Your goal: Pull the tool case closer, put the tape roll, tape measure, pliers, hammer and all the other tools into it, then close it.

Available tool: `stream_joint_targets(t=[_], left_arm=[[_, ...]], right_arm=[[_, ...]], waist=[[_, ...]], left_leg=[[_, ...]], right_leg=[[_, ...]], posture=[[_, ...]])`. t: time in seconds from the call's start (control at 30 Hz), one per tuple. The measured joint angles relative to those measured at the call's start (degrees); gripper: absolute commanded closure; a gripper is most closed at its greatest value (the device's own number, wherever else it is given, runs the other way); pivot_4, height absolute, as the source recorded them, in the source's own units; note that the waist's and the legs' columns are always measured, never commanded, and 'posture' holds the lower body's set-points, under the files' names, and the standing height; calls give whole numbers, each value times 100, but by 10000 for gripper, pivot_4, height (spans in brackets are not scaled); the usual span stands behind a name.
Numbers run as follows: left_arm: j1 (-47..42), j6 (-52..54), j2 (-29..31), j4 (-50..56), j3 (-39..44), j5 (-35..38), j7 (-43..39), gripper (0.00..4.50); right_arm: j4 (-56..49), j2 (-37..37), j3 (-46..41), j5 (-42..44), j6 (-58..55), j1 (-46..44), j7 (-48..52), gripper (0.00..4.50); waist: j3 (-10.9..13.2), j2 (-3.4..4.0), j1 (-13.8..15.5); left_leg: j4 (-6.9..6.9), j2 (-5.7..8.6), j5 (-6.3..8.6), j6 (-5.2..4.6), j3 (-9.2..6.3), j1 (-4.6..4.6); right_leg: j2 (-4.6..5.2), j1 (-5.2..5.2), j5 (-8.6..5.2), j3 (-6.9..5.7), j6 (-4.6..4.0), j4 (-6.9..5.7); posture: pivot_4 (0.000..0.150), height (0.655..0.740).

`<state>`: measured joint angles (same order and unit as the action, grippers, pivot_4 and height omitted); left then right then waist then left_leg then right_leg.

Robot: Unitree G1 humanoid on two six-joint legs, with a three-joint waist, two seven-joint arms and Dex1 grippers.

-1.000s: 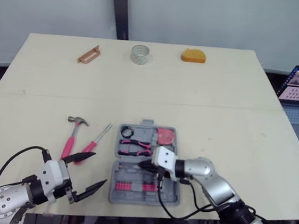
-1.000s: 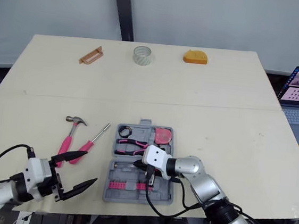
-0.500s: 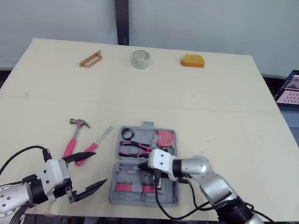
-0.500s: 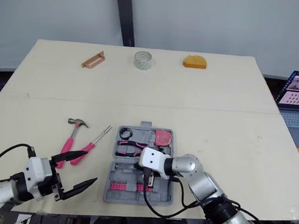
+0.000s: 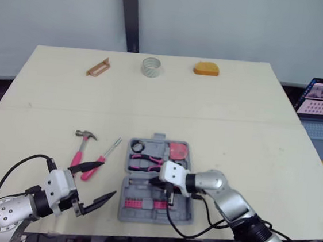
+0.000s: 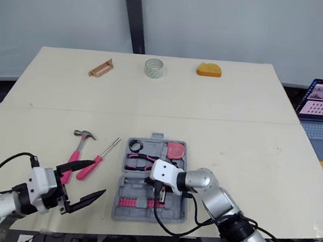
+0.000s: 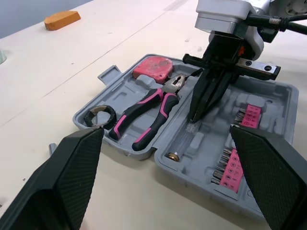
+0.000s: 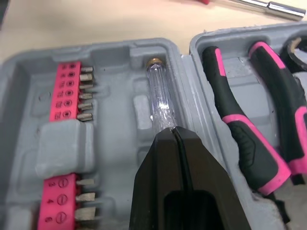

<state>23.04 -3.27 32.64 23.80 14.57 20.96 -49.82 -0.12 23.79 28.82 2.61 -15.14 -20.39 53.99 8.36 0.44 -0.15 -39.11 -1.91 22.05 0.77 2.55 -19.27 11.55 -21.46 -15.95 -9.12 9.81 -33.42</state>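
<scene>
Right wrist view shows you the right gripper (image 8: pixel 175 130) with its fingers pressed together, the tip touching a clear tube (image 8: pixel 160 96) that lies in the open tool case (image 8: pixel 115 48). Your left gripper (image 5: pixel 107 179) is spread wide, left of the case, near the screwdriver (image 5: pixel 101 159).

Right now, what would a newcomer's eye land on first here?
The open grey plastic tool case at the table's near edge, with the right gripper, fingers shut, tip down at a clear-handled tool in its near half. Next, the pink-handled hammer and pink-handled screwdriver lying on the table to the case's left, near the open left gripper.
</scene>
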Motion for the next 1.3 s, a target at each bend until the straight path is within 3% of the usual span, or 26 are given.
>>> stream_joint_targets(t=[0.2,0.23,0.3,0.53,0.67,0.9,1.3], left_arm=[[-276,812,160,-6,88,308,168,0],[-294,871,190,-16,159,339,186,0],[-330,961,240,-163,344,376,210,0],[-511,1059,497,-1554,1701,459,496,0],[-668,1067,669,-2321,2467,567,694,0],[-919,867,770,-3920,2910,441,1121,0],[-983,850,674,-4042,2933,366,1532,0]], right_arm=[[-830,256,-1213,1378,-1112,-92,268,44428],[-970,384,-1465,1557,-1252,-132,279,42182],[-1185,686,-1921,1886,-1553,-111,290,35763],[-773,1876,-3417,2174,-1588,1200,424,327],[4,1996,-4116,2114,-1177,1490,302,327],[1392,1959,-4745,1872,-257,1301,-254,327],[2502,1842,-4807,1761,527,1163,-357,327]], waist=[[64,27,4],[67,28,3],[70,27,8],[94,6,24],[99,-1,-38],[110,-10,-79],[121,-10,-146]], left_leg=[[-4,0,0,-1,1,-10],[-3,0,2,-2,0,-10],[0,-1,4,-3,0,-10],[0,0,9,-8,18,-18],[1,-5,9,-8,38,-2],[6,-7,11,-6,44,0],[7,-12,11,-4,44,3]], right_leg=[[0,-8,0,1,0,1],[0,-8,0,0,0,1],[0,-9,0,-2,0,1],[1,-10,0,-4,1,24],[1,-9,0,4,1,19],[2,-13,0,1,1,16],[1,-13,0,1,1,11]], posture=[[1500,7400],[1500,7400],[1500,7400],[1500,7400],[1500,7400],[1500,7400],[1500,7400]])
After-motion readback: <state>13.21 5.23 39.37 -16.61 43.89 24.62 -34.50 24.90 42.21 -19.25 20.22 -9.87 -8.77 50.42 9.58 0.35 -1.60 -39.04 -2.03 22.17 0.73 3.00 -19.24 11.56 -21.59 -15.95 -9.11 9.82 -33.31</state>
